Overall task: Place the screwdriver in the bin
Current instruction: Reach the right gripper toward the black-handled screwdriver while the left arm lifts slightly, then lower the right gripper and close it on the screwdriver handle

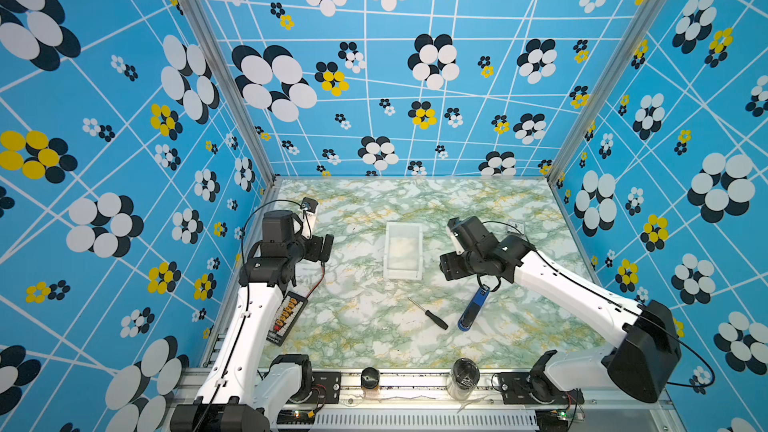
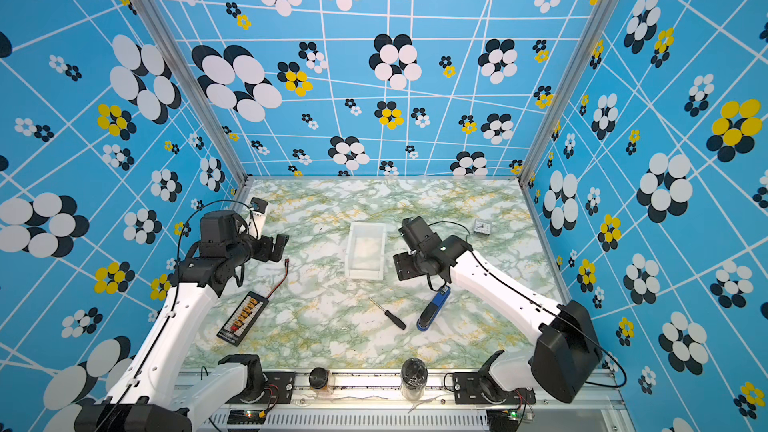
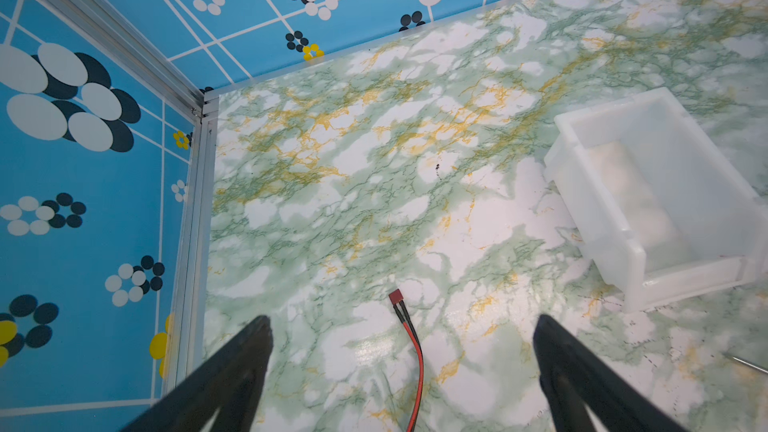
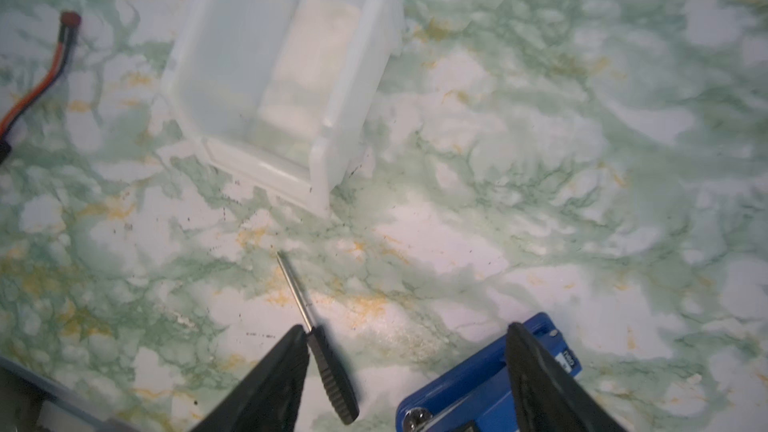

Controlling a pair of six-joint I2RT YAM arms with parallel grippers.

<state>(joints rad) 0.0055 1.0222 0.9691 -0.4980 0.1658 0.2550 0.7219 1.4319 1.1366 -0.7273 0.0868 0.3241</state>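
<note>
The screwdriver (image 1: 432, 317) lies flat on the table (image 1: 353, 326), near the bin (image 1: 402, 274) but outside it. The right claw (image 4: 405, 328) hovers close, jaws apart and empty, the handle just beside one jaw.

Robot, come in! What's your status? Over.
Left gripper open, empty. Right gripper open, near screwdriver. Screwdriver on table, outside bin. Blue stapler close beside it.

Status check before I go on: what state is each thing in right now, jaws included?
Screwdriver: flat on table, outside bin, ungripped.
Bin: upright, open-topped, no screwdriver inside.
Stapler: lying on table, ungripped.
Lead: loose on table, plug free.
Short jar: upright, lidded.
Tall jar: upright.
Left gripper: jaws open, empty.
Right gripper: jaws open, empty.
</note>
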